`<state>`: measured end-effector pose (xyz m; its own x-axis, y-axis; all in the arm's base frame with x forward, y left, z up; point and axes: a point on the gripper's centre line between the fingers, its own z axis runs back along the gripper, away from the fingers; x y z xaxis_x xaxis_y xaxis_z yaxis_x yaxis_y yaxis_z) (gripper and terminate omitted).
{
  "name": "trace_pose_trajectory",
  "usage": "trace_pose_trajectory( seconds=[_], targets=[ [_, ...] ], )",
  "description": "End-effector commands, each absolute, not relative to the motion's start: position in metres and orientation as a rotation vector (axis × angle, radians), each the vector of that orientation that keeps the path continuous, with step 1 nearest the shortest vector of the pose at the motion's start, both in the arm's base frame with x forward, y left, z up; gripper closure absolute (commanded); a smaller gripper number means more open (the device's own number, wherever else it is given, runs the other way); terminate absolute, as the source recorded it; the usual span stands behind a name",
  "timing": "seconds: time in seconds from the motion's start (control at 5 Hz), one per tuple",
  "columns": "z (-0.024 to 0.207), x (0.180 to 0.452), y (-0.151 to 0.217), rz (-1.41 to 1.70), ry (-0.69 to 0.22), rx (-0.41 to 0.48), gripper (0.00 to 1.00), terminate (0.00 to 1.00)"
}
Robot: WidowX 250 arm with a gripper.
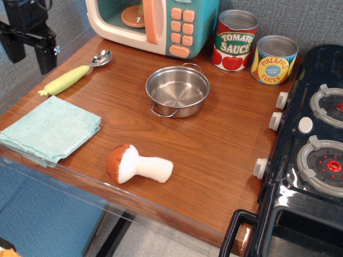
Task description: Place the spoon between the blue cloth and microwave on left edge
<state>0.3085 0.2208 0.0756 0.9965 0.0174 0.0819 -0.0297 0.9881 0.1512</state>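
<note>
On my feed, a wood-grain tabletop (214, 144) carries one glossy plastic microwave (153, 24) at 12 o'clock, one folded terry blue cloth (51, 128) at 9, and one spoon (77, 73), metal bowl and yellow-green handle, lying between them. My black gripper (29, 51) hangs at 10, fingers parted, holding nothing.

Wooden table (214, 144) (grey textured wall (300, 19))

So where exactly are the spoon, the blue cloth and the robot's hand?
spoon (69, 79): table camera view, middle of its yellow-green handle.
blue cloth (51, 128): same view, centre of the towel.
hand (29, 53): same view, between its two fingertips.
</note>
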Motion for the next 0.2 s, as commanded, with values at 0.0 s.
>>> trace_pose_trajectory(
  seconds=[0.0],
  targets=[
    [0.1041, 0.3032, 0.2214, 0.027, -0.134, 0.192, 0.00, 1.00]
  ],
)
